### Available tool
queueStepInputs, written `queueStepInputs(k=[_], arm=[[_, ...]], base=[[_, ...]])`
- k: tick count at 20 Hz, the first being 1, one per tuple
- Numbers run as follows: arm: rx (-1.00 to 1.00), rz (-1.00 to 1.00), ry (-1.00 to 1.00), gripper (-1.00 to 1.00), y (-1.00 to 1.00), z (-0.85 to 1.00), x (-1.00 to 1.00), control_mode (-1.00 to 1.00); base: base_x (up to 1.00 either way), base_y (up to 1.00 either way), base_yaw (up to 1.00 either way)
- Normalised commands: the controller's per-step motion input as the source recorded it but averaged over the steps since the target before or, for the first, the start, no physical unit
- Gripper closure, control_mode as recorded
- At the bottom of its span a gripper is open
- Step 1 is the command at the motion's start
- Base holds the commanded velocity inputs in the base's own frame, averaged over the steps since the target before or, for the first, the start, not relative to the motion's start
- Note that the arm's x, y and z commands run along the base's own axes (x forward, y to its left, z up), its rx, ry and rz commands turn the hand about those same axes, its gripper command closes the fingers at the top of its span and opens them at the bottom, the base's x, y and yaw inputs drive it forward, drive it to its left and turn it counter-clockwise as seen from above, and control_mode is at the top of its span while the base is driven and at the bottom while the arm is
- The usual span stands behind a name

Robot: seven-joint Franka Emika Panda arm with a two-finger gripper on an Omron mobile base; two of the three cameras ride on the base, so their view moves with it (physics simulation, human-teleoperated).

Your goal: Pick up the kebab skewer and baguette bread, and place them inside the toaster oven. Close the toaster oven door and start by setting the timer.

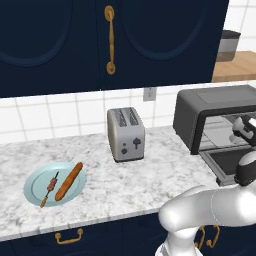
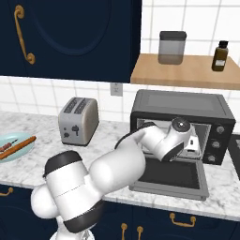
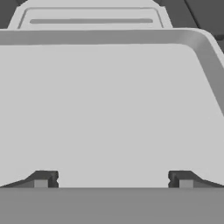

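Note:
The kebab skewer (image 1: 51,188) and the baguette bread (image 1: 69,181) lie side by side on a pale blue plate (image 1: 31,179) at the counter's left. The right base view shows this skewer (image 2: 6,147), baguette (image 2: 21,145) and plate (image 2: 10,137) at its left edge. At the right stands the toaster oven (image 1: 210,100) (image 2: 183,105), its door (image 1: 227,162) (image 2: 171,176) dropped flat open. My gripper (image 1: 244,129) (image 2: 191,142) reaches into the oven mouth, far from the plate. In the hand view the gripper (image 3: 113,179) is open, nothing between its fingertips (image 3: 41,178), above a pale grey oven tray (image 3: 109,109).
A silver two-slot toaster (image 1: 125,133) (image 2: 78,120) stands on the marble counter between plate and oven. Above the oven a wooden shelf (image 2: 187,70) carries a grey jar (image 2: 172,47) and a dark bottle (image 2: 220,56). Dark blue cabinets hang over the counter's left.

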Motion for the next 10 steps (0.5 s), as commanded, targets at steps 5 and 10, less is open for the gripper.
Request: queueStepInputs(k=[5, 10], arm=[[0.03, 0.00, 0.00, -1.00, 0.00, 0.23, -0.31, -1.00], [0.03, 0.00, 0.01, -1.00, 0.00, 0.52, -0.74, -1.00]], base=[[0.00, 0.00, 0.00], [0.00, 0.00, 0.00]])
